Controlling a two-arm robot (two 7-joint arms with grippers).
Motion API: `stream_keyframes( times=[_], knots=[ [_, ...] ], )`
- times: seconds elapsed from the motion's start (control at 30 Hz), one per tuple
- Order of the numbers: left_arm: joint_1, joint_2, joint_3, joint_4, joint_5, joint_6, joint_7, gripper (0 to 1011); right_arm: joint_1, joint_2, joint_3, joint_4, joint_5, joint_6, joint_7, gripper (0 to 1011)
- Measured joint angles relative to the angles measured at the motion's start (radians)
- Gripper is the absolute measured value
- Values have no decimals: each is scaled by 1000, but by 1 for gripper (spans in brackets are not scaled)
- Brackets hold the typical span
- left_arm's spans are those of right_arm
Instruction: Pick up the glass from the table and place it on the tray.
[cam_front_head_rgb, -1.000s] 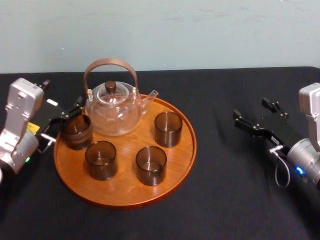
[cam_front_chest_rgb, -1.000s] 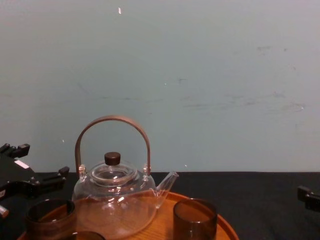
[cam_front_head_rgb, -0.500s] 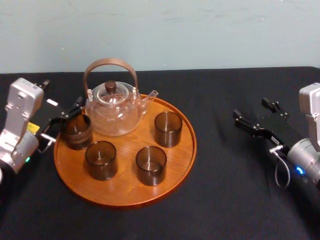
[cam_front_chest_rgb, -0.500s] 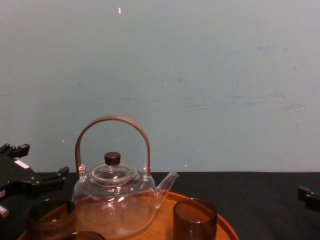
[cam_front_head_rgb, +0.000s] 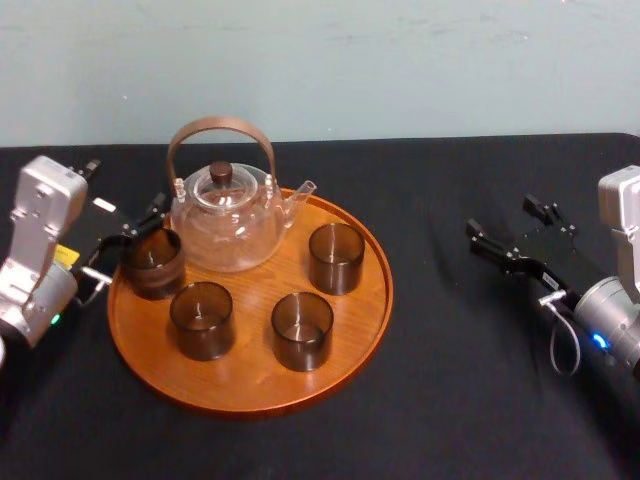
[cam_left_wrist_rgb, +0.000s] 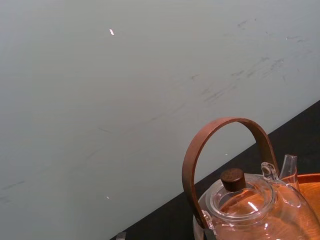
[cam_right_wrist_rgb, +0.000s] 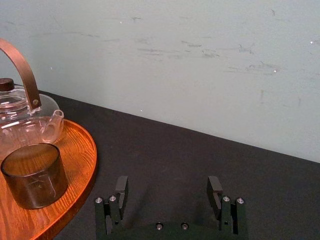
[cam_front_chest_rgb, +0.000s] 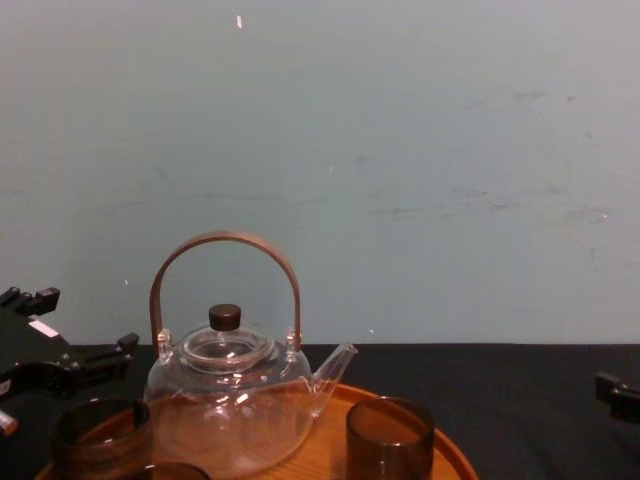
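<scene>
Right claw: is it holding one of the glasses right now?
No, the right claw is open and empty, with only the black table between its fingers.

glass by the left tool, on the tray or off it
On the tray. The glass stands upright inside the rim of the tray, at its left edge, beside the glass teapot.

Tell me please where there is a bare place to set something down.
Bare table lies between the tray and the right pincer; the tray's front strip, before the two near glasses, is also free. Crowded: back left, where teapot, glass and left pincer stand close.
</scene>
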Motion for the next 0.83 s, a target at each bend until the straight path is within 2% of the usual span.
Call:
stream_keyframes(
  times=[0.83],
  knots=[
    [0,0,0,0,0,0,0,1001,0,0,0,0,0,0,0,1002]
  ],
)
